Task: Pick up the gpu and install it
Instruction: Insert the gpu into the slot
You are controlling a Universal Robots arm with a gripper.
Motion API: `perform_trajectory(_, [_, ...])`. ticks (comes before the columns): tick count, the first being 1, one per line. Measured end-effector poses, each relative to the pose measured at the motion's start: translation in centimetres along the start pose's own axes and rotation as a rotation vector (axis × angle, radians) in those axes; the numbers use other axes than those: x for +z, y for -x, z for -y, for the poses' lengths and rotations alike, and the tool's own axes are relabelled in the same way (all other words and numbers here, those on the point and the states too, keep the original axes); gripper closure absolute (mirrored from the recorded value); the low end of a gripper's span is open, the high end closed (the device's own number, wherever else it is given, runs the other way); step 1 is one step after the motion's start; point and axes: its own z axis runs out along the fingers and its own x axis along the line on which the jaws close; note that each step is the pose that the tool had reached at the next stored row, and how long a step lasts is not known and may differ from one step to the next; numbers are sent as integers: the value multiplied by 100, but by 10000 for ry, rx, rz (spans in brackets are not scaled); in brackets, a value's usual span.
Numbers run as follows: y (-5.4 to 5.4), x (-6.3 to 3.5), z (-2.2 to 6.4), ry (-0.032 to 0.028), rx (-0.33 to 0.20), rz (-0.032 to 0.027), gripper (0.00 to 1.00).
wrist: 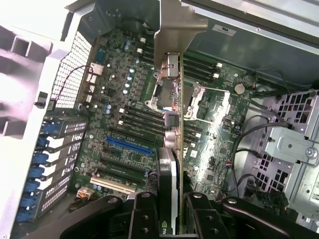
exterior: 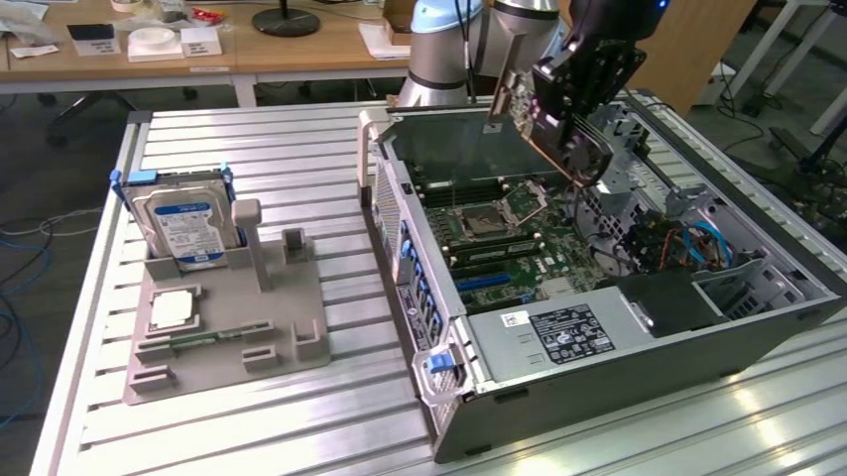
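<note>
The gpu [exterior: 530, 107] hangs tilted over the open computer case [exterior: 741, 332], a thin dark card with a silver bracket on its upper end. My gripper [exterior: 572, 117] is shut on it from the exterior view's right. In the wrist view the gpu [wrist: 172, 149] shows edge-on between my black fingers [wrist: 143, 215], its metal bracket [wrist: 175, 27] at the far end. Below it lies the green motherboard [wrist: 119, 89] with a blue slot [wrist: 128, 146]. The card stays above the board, apart from the slots.
A grey fixture [exterior: 225, 332] on the slatted metal table holds an upright hard drive [exterior: 185, 223] and a square processor chip [exterior: 175, 309]. Inside the case sit a power supply [exterior: 556, 332], drive cages [wrist: 291, 144] and cables. A wooden desk [exterior: 265, 50] stands behind.
</note>
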Motion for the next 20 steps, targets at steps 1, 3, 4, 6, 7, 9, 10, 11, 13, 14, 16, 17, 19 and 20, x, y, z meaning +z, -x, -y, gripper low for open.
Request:
perform_trajectory(1, [-1, 0, 2, 1, -70, -2, 72])
perform_trajectory(3, [-2, 1, 6, 4, -218, -8, 72])
perform_trajectory(4, [-2, 1, 7, 5, -291, -11, 72])
perform_trajectory(6, [-3, 1, 11, 7, -436, -16, 72])
perform_trajectory(7, [-3, 1, 13, 7, -515, -19, 72])
perform_trajectory(9, [-5, 2, 16, 10, -671, -25, 72])
perform_trajectory(10, [-5, 2, 18, 11, -747, -29, 72])
perform_trajectory(11, [-6, 2, 19, 13, -827, -31, 72])
perform_trajectory(13, [-6, 2, 21, 14, -988, -38, 72])
perform_trajectory(14, [-7, 2, 23, 16, -1074, -41, 72])
perform_trajectory(16, [-8, 2, 26, 18, -1239, -47, 72])
perform_trajectory(17, [-8, 2, 27, 20, -1321, -51, 72])
perform_trajectory(19, [-9, 3, 29, 22, -1488, -57, 72])
perform_trajectory(20, [-9, 3, 30, 23, -1578, -61, 72])
